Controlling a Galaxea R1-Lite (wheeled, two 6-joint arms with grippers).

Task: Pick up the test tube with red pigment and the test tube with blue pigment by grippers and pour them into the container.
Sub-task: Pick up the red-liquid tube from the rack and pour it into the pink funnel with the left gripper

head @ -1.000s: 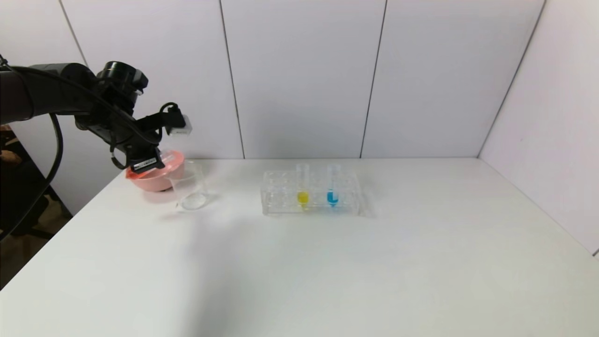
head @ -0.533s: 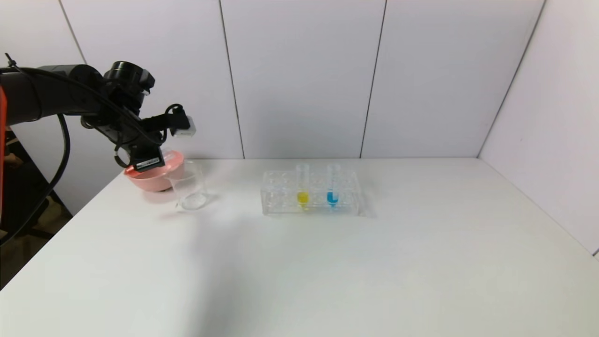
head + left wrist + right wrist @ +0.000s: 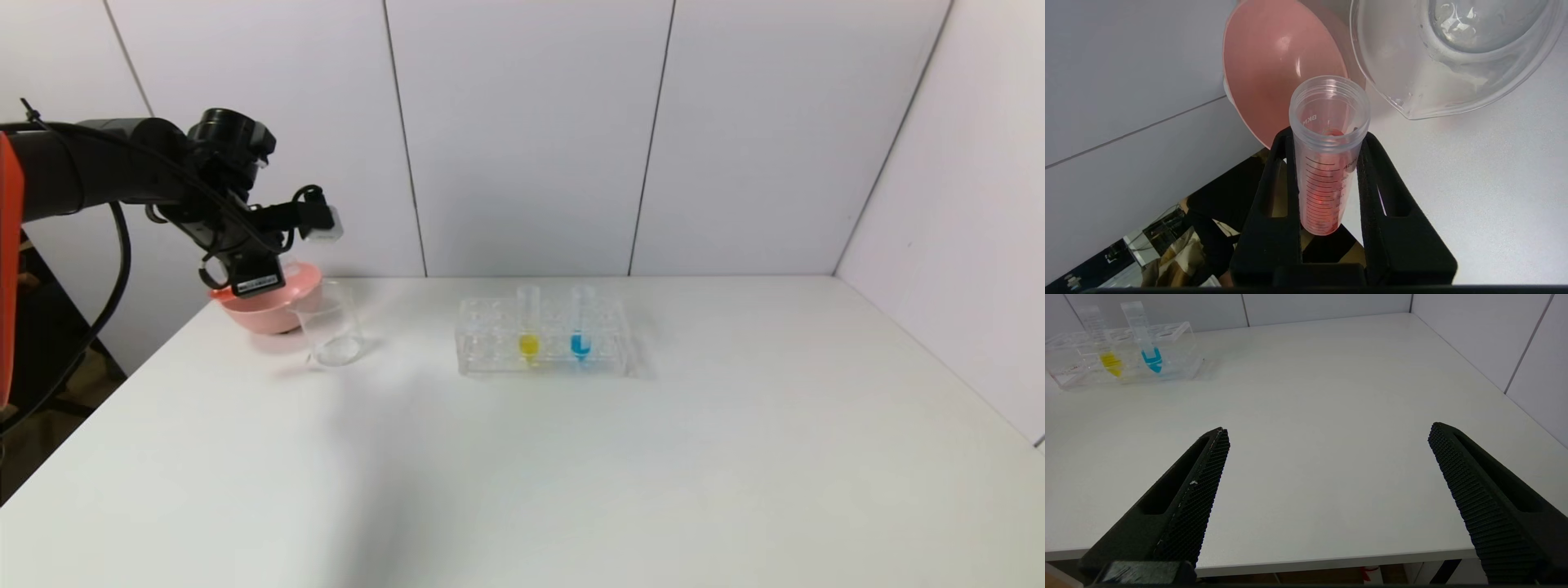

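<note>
My left gripper (image 3: pixel 260 282) hangs over the pink bowl (image 3: pixel 269 314) at the table's far left. In the left wrist view it (image 3: pixel 1327 136) is shut on the test tube with red pigment (image 3: pixel 1325 179), a clear graduated tube with a little red liquid, its open mouth towards the bowl (image 3: pixel 1274 69) and the container (image 3: pixel 1453 53). The container (image 3: pixel 331 327), a clear glass beaker, stands just right of the bowl. The test tube with blue pigment (image 3: pixel 580 322) stands upright in the clear rack (image 3: pixel 482 359). My right gripper (image 3: pixel 1329 433) is open and empty above the table's near edge.
A tube with yellow liquid (image 3: pixel 528 327) stands in the rack left of the blue one; both show in the right wrist view, yellow tube (image 3: pixel 1104 339) and blue tube (image 3: pixel 1147 339). White wall panels close the back and the right side.
My left arm has shifted a little to the right over the pink bowl. The orange end of the tube seen below the gripper earlier still shows in the head view.
</note>
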